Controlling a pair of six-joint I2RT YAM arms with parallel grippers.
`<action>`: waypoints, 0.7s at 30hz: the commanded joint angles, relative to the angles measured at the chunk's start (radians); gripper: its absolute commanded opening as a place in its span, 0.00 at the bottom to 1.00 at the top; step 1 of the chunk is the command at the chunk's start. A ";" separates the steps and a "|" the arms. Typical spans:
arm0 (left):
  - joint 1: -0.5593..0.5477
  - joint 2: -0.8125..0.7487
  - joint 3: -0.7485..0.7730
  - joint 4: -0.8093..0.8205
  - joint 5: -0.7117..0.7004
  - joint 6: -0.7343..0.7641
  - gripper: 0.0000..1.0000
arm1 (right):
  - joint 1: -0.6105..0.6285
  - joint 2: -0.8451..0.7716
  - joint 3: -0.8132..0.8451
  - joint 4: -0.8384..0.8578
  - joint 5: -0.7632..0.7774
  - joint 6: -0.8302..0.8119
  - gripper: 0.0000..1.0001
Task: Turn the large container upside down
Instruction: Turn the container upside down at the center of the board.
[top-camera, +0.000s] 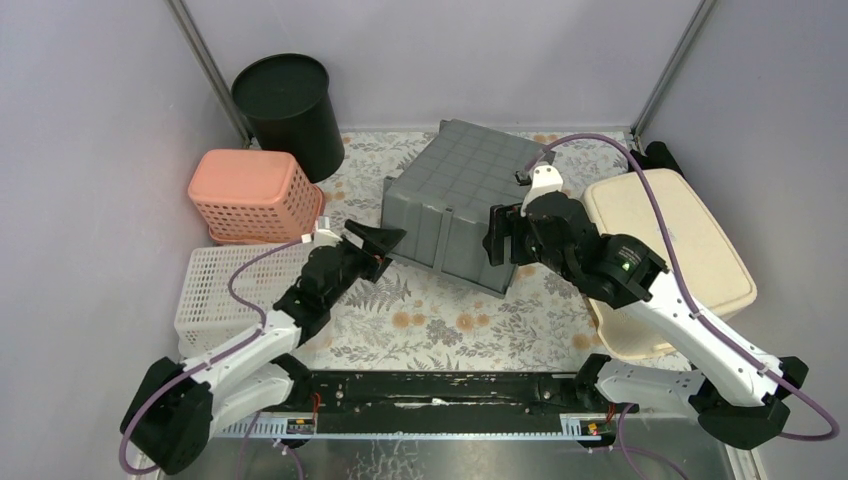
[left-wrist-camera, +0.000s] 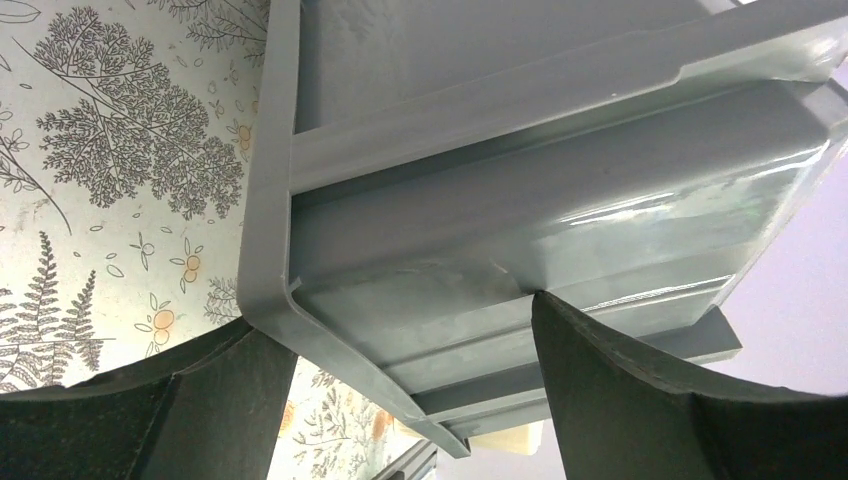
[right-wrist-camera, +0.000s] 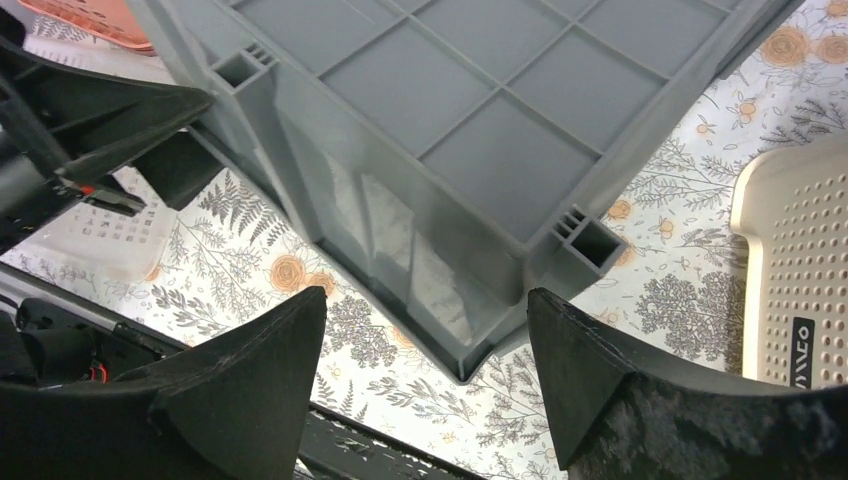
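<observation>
Operator: Table (top-camera: 430, 320) contents, largest first?

Arm: Container (top-camera: 470, 185): grey, mid-table towards the back, standing with its gridded base up and its near rim raised off the floral cloth. I cannot tell whether the far rim lies flat. Tray (top-camera: 680, 240): cream, at the right edge, just beside the container. White basket (top-camera: 215, 290): left edge. Pink basket (top-camera: 250, 190): just behind the white one. Bucket (top-camera: 290, 105): black, back left corner.

Operator: Gripper positions?

Arm: My left gripper (left-wrist-camera: 405, 315) is at the container's near left corner. The rim corner sits between my fingers. One fingertip (left-wrist-camera: 560, 330) is against the side wall or very close; contact cannot be confirmed. My right gripper (right-wrist-camera: 428, 295) is over the near right corner, and that corner shows in the gap between my fingers.

Operator: Jaw state?

Arm: Both pairs stand wide apart. Neither pair is clamped on the container.
</observation>
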 joint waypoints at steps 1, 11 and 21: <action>-0.005 0.058 0.012 0.240 -0.005 -0.007 0.89 | -0.008 -0.010 -0.001 0.061 -0.041 0.002 0.81; -0.006 0.152 -0.024 0.430 -0.061 -0.022 0.89 | -0.011 0.002 -0.001 0.059 -0.067 -0.011 0.81; -0.006 0.304 -0.019 0.576 -0.068 -0.024 0.89 | -0.036 0.039 0.117 -0.035 -0.080 -0.016 0.86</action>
